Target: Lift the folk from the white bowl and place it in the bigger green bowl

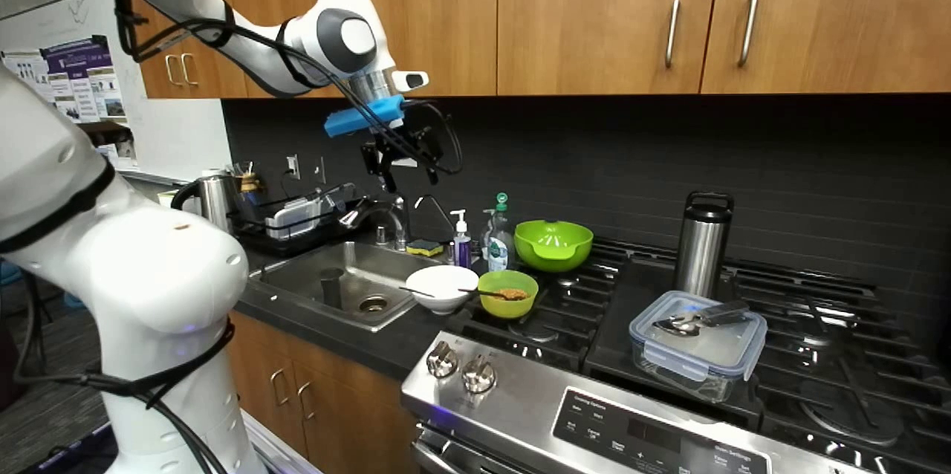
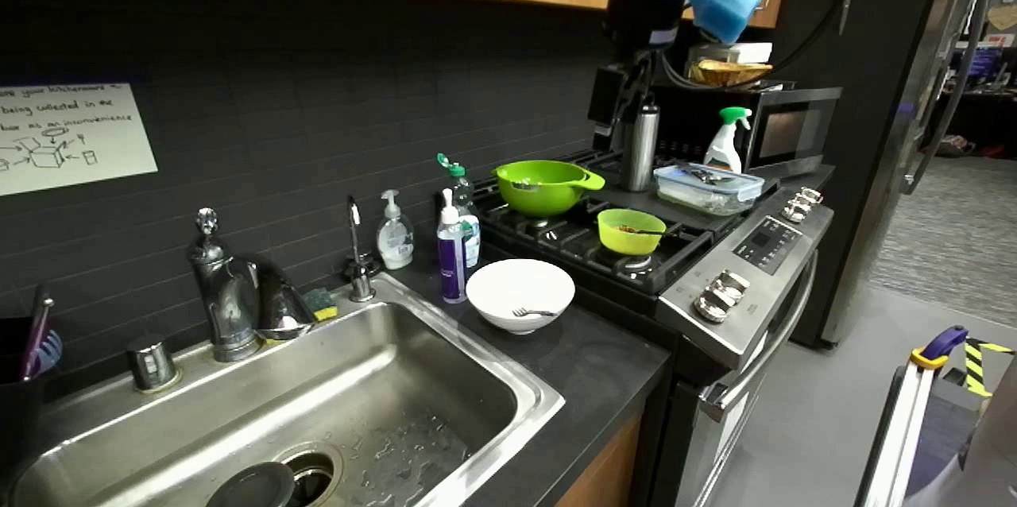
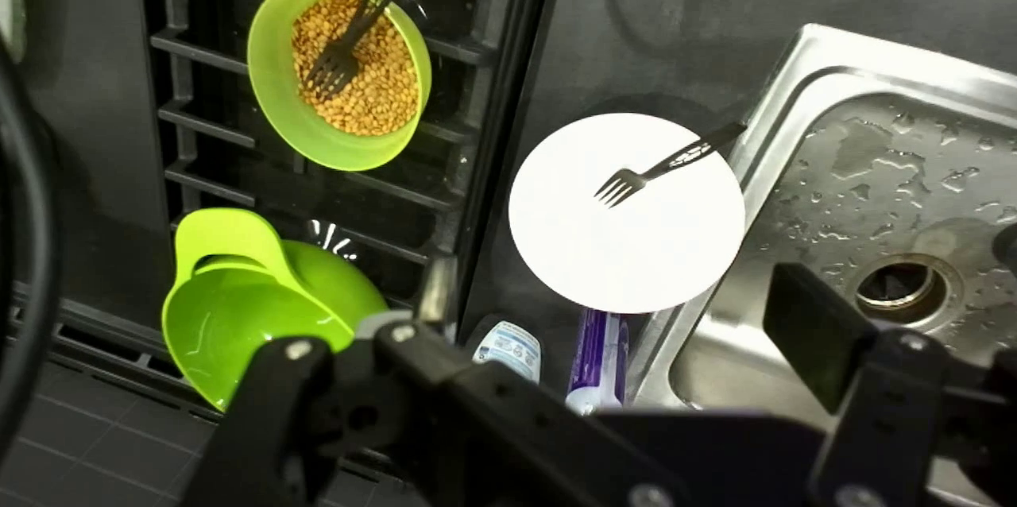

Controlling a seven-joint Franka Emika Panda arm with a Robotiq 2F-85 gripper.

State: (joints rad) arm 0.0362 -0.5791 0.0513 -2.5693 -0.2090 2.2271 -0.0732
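My gripper [image 1: 410,177] hangs high in the air, well above the bowls, its two fingers [image 3: 814,336] spread wide apart. Below, in my wrist view, I see the white bowl [image 3: 588,253] upright on the dark counter [image 2: 604,364], between the stainless sink [image 3: 882,58] and the gas stove [image 1: 520,385], just beside the sink. The black fork [image 3: 671,161] rests in that bowl, its tines inside and its handle leaning out over the rim on the sink side.

The bigger green bowl [image 2: 528,201] stands toward the back of the stove, a broad tab on its rim. Nearer the front stands the smaller yellow-green bowl [image 3: 274,78]; it holds golden-brown lentils [image 3: 389,102] and a second fork [image 3: 340,58], whose handle sticks out past the rim. Close to the white bowl, a purple-labelled pump bottle [image 2: 452,261] and a green-capped dish-soap bottle [image 1: 499,247] stand near each other. Farther along the stove, in both exterior views, I find a steel flask [image 1: 700,255] and a lidded clear container [image 1: 713,351] with metal cutlery [image 1: 687,323] on its lid.
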